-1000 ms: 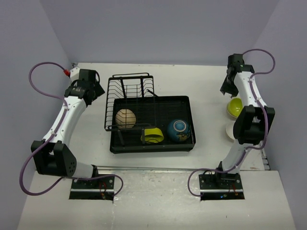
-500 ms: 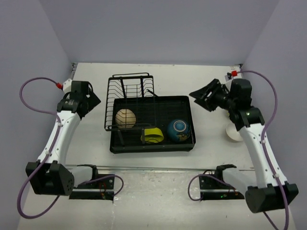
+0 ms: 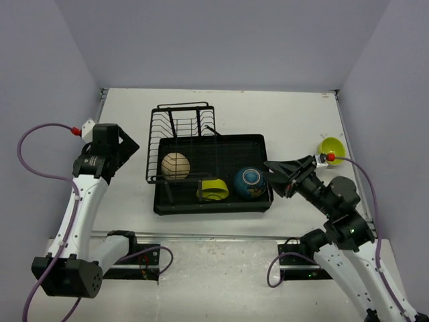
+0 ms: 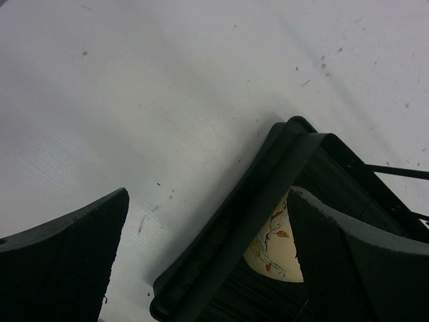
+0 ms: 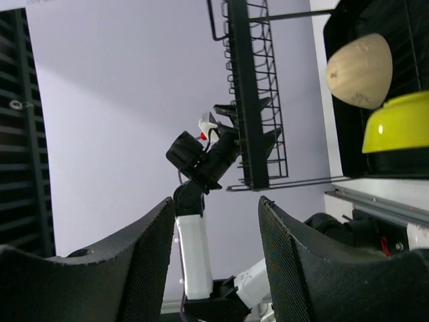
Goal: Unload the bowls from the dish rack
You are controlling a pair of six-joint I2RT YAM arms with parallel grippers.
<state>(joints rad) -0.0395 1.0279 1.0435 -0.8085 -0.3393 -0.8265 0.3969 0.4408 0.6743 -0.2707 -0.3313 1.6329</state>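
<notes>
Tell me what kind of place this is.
Probably a robotics test cell, not a real kitchen. Bare lavender walls box in a plain white table. A cabled white left arm and right arm are bolted at its near edge, and a black wire dish rack sits on it.

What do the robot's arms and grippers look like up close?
The left arm and right arm have slim white links joined by chunky black joint housings. A purple cable loops alongside each, with a small red connector near the wrist. The left gripper and right gripper each carry two broad, matte black, tapering fingers with finely textured inner faces.
</notes>
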